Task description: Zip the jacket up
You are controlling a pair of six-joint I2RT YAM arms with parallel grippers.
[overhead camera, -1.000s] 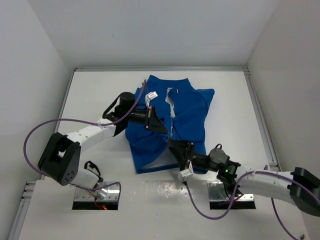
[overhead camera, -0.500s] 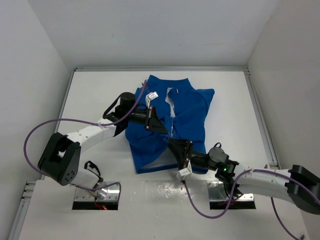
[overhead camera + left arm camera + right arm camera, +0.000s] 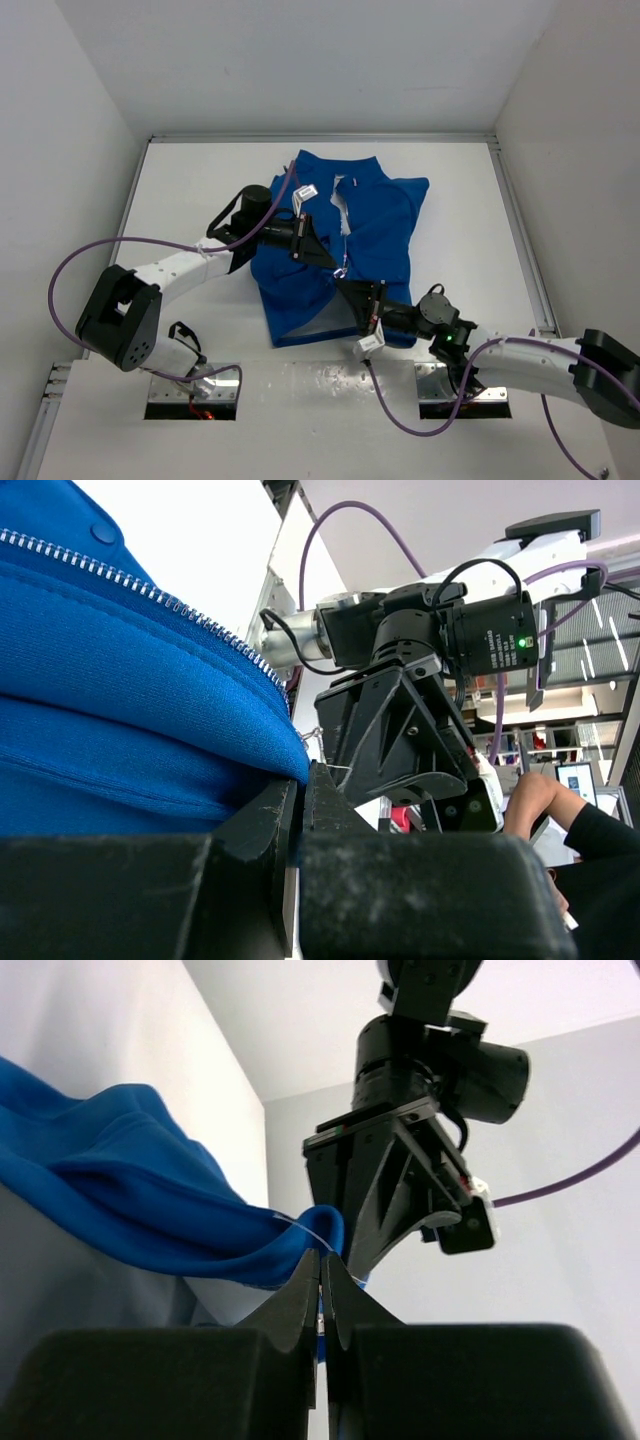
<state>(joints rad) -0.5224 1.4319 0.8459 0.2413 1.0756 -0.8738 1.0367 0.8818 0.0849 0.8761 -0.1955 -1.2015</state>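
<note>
The royal-blue jacket (image 3: 375,225) lies in the middle of the table, collar at the far end, with its pale zipper (image 3: 343,238) running down the front. My left gripper (image 3: 328,262) is shut on the jacket's front edge by the zipper. In the left wrist view (image 3: 302,770) blue cloth (image 3: 120,710) and zipper teeth (image 3: 150,592) sit at its tip. My right gripper (image 3: 343,288) faces it from the near side, almost tip to tip. In the right wrist view (image 3: 322,1256) it is shut at the zipper's pull, by the left gripper's tip.
White walls enclose the table (image 3: 190,190) on the left, far and right sides. A white inner label (image 3: 306,190) shows at the collar. Purple cables (image 3: 110,250) loop from both arms. Two metal base plates (image 3: 190,395) sit at the near edge.
My right gripper has moved slightly toward the left gripper. The left gripper has stayed in place.
</note>
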